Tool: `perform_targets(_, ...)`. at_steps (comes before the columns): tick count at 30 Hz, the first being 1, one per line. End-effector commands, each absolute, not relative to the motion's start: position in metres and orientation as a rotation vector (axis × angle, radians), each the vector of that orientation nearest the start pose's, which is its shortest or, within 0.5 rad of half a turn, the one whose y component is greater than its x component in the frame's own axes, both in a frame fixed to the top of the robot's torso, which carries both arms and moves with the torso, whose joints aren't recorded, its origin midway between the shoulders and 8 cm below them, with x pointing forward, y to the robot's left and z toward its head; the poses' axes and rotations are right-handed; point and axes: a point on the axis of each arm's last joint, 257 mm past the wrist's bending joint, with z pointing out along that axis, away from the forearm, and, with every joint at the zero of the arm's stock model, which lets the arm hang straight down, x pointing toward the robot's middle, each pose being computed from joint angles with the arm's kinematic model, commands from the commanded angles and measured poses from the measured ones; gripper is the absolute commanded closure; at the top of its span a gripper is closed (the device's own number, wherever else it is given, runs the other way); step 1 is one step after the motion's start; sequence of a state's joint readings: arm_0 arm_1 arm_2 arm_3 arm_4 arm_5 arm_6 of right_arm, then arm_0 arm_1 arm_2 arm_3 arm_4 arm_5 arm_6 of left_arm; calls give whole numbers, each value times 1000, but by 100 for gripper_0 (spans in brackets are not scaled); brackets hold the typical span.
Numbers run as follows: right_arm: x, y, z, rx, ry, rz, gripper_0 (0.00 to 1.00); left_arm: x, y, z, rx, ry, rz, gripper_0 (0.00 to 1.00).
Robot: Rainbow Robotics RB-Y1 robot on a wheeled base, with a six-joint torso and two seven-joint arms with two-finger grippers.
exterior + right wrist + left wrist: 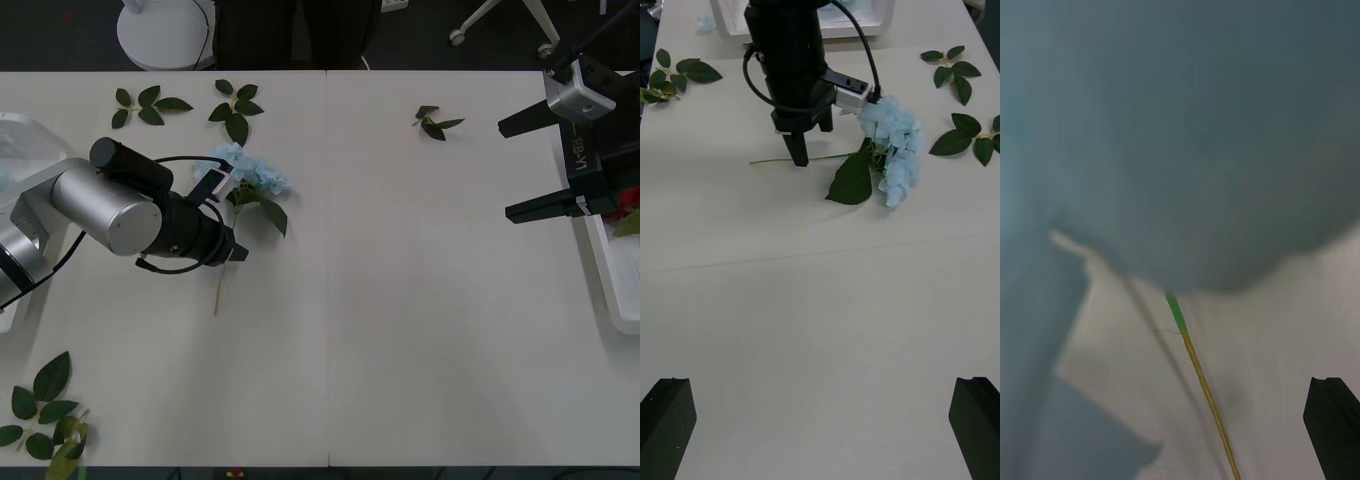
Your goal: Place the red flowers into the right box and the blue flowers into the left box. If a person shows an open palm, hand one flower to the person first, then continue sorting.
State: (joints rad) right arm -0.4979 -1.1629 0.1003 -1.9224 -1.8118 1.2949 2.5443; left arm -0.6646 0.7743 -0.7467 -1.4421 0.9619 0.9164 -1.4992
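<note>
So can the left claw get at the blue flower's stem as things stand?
Probably yes: the left claw is down at the stem of the blue flower, which lies on the table, with nothing between them.

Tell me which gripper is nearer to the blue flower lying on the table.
Left. The left gripper is down at the blue flower, right over its stem just below the head. The right gripper hangs open far across the table, beside the right box.

White table: blue flower, leaf sprigs, 2 trays.
</note>
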Motion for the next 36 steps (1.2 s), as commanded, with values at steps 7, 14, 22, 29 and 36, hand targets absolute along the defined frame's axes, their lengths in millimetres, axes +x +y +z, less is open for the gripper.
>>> perform_targets(7,406,-166,-41,-1702,1520,342,0,540,150,-313,670,2459,-209,0)
perform_targets(14,407,-166,-39,-1700,1516,337,0,537,153,-322,672,2478,-202,93)
perform_targets(22,408,-165,-37,-1691,1510,337,0,537,155,-323,673,2478,-193,100)
perform_targets(29,408,-164,-34,-1688,1504,340,0,539,156,-322,688,2468,-175,100)
perform_targets(36,407,-162,-31,-1677,1501,353,0,541,158,-322,698,2460,-159,100)
